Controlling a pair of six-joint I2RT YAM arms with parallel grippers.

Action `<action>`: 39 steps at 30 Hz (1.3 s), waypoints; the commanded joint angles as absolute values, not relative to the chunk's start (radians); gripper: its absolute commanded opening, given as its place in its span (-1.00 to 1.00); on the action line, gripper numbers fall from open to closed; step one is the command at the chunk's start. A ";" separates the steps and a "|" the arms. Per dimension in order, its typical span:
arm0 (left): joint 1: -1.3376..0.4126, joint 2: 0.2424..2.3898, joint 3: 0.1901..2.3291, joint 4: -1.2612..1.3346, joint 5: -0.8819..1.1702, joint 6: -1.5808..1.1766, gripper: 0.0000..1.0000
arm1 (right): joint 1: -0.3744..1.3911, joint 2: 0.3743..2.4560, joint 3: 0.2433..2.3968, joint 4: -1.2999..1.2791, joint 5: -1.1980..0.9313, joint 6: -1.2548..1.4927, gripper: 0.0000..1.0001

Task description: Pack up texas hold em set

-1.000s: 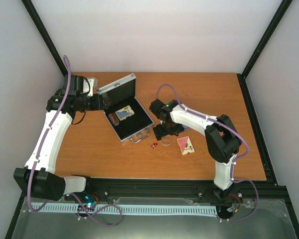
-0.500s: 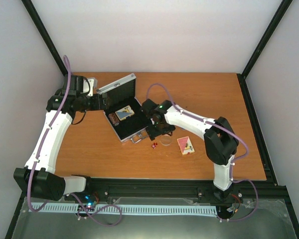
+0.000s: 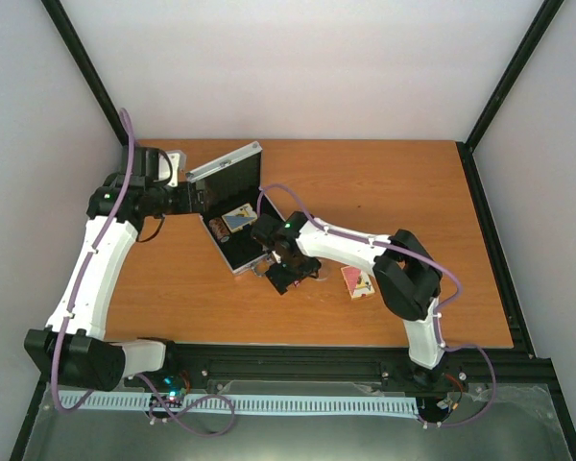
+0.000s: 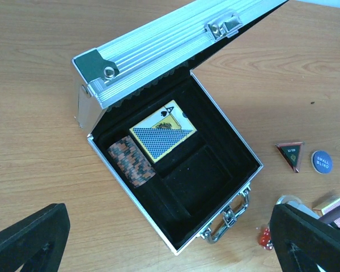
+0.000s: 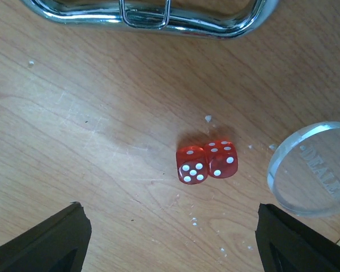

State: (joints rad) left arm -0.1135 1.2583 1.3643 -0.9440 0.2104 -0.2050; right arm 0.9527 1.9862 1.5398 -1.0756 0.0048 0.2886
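My right hand (image 5: 173, 243) hangs spread and empty over the counter (image 5: 73, 124). Two dice (image 5: 207, 161) lie touching just ahead, the disc (image 5: 311, 170) at their 3 o'clock. They look light, hard and slick; I would pinch both together across flat faces. The case (image 4: 195, 181) lies open at 12 o'clock.

Colours: poker set on wood
Case (image 4: 158, 42) ribbed silver, black lining; card pack (image 4: 161, 136) blue lattice on yellow; chip stack (image 4: 131, 161) black-and-orange mottled; dice (image 5: 207, 163) translucent red, white pips; disc (image 5: 311, 170) clear; table (image 4: 39, 113) orange-brown grain.
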 commanded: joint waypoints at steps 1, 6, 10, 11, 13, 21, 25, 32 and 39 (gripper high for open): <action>-0.115 1.221 1.353 -0.962 0.207 -0.195 0.99 | 0.962 2.007 1.565 -1.099 0.032 0.236 0.62; -0.115 1.211 1.344 -0.964 0.202 -0.196 0.99 | 0.961 2.029 1.560 -1.091 0.032 0.221 0.62; -0.115 1.210 1.344 -0.967 0.200 -0.196 0.99 | 0.961 2.044 1.560 -1.078 0.044 0.209 0.62; -0.115 1.211 1.344 -0.967 0.199 -0.197 0.99 | 0.960 2.048 1.558 -1.077 0.049 0.206 0.62; -0.115 1.211 1.344 -0.967 0.198 -0.196 0.99 | 0.960 2.055 1.556 -1.071 0.061 0.204 0.62; -0.115 1.216 1.350 -0.967 0.198 -0.198 0.99 | 0.947 2.076 1.569 -1.047 0.069 0.196 0.61; -0.116 1.217 1.350 -0.968 0.195 -0.199 0.99 | 0.936 2.079 1.552 -1.030 0.048 0.194 0.59; -0.116 1.213 1.344 -0.972 0.188 -0.202 1.00 | 0.919 2.074 1.505 -0.989 0.019 0.179 0.51; -0.115 1.216 1.341 -0.963 0.191 -0.214 1.00 | 0.910 2.074 1.479 -0.967 0.020 0.171 0.51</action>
State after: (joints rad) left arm -0.1135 1.2297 1.3373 -0.9512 0.1909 -0.2058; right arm 0.9184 2.0636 1.4986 -0.9924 0.0246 0.1875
